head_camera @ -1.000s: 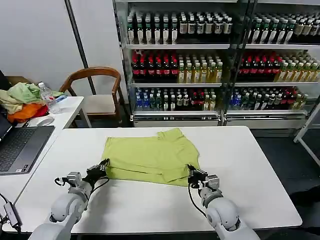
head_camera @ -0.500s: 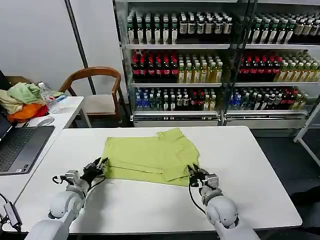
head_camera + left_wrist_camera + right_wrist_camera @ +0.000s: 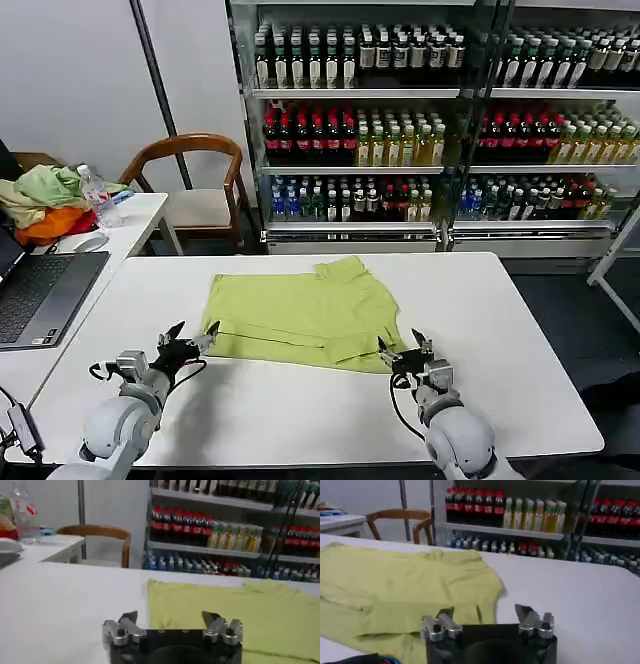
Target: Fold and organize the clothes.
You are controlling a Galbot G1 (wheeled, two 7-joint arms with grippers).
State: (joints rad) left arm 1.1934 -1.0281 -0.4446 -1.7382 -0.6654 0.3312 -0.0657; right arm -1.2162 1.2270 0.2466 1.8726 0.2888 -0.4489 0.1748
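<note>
While I watch from the head camera, my left pincer (image 3: 190,334) sits released, fingers spread, just off the near left corner of the lime-green T-shirt (image 3: 305,312), low over the bare counter (image 3: 510,330). That T-shirt lies partly folded in the middle of the counter, nearer its far edge than the near one, with layered folds along its near side. My right pincer (image 3: 405,347) is released too, its fingers apart at the shirt's near right corner, gripping nothing.
</note>
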